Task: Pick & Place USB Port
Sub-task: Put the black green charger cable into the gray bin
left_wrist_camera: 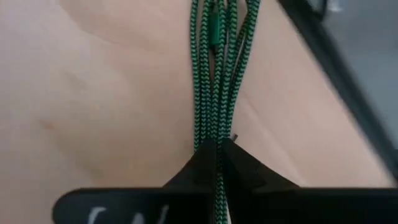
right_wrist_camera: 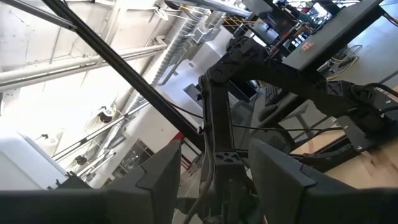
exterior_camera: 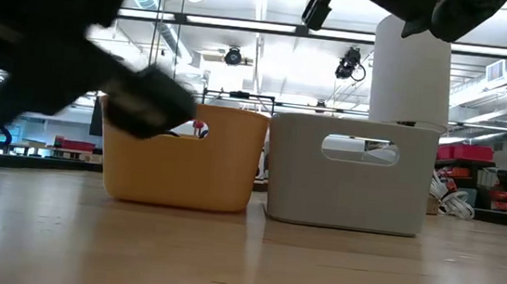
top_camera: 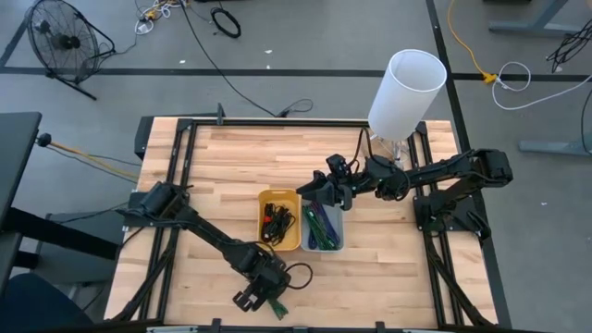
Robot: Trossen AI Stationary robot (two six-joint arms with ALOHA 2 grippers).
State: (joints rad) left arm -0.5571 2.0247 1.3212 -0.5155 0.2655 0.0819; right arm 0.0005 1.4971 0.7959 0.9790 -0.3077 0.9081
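Pale wood planks form the table [top_camera: 231,166], framed by black rails, and a grey concrete floor [top_camera: 305,55] with loose cables and a standing fan [top_camera: 60,42] surrounds it. Near the table's middle a yellow bin [top_camera: 278,220] holding dark cables stands just beside a grey bin [top_camera: 324,227] holding green ones. At the front edge, the left gripper [top_camera: 266,294] has its fingers [left_wrist_camera: 249,171] pressed together on a green braided USB cable [left_wrist_camera: 214,74] lying on the wood. The right gripper [top_camera: 324,190] hangs above the grey bin, fingers [right_wrist_camera: 273,168] spread and holding nothing. A tall white cylinder [top_camera: 405,92] stands at the far edge.
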